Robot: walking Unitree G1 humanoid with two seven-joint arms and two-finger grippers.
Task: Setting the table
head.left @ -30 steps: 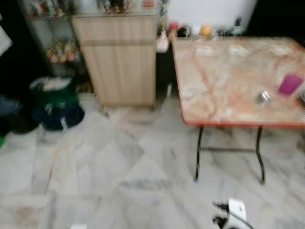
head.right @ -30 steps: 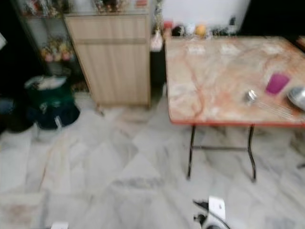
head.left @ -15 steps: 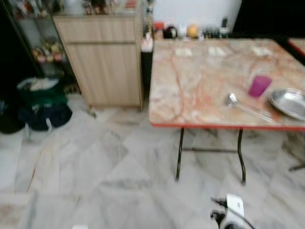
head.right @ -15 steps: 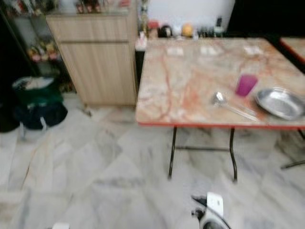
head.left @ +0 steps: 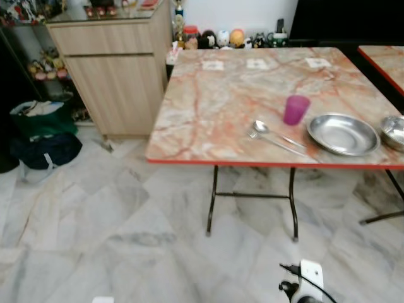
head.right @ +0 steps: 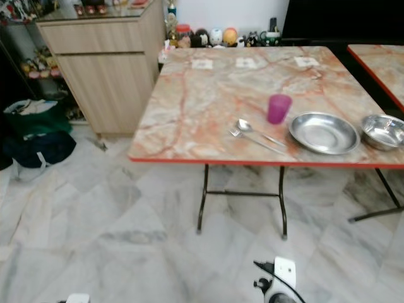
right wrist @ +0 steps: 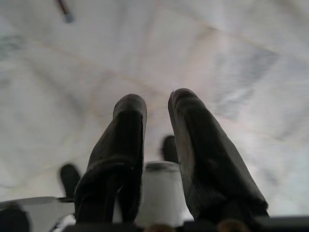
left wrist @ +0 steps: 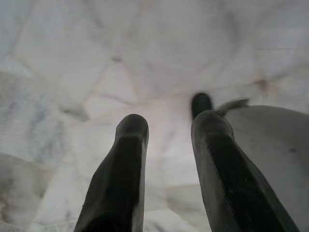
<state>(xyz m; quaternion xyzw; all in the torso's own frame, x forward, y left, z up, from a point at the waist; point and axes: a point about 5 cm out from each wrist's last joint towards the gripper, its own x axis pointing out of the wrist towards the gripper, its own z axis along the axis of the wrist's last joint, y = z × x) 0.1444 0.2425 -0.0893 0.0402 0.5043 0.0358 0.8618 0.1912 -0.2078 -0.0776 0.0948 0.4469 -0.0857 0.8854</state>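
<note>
Tableware for the setting is now seen grouped toward the near right part of the marble-pattern table (head.right: 202, 107): a purple cup (head.right: 278, 108) near centre, a spoon (head.right: 251, 129) and fork (head.right: 247, 138) lying side by side at approx. 7 o'clock of the cup, a steel plate (head.right: 324, 132) at approx. 4 o'clock of it, and a steel bowl (head.right: 383, 131) just beside the plate at its 3 o'clock. Compared w/ the blurred views 1 s ago, when the cup, spoon and part of the plate were caught at the frame edge, the whole scene has been shifted leftward and sharpened, so the camera has been moved rightward along the table; the items themselves are not judged to have moved. A wooden cabinet (head.right: 107, 69) is seen at 9 o'clock of the table, dark bags (head.right: 35, 136) beyond it. Both arms hang idle over the marble floor (head.right: 113, 240): left gripper (left wrist: 166, 130) w/ fingers held slightly apart, nothing between; right gripper (right wrist: 157, 111) likewise parted, nothing pinched. Approach is prob. nearly done; the first pick is not yet begun.
</note>
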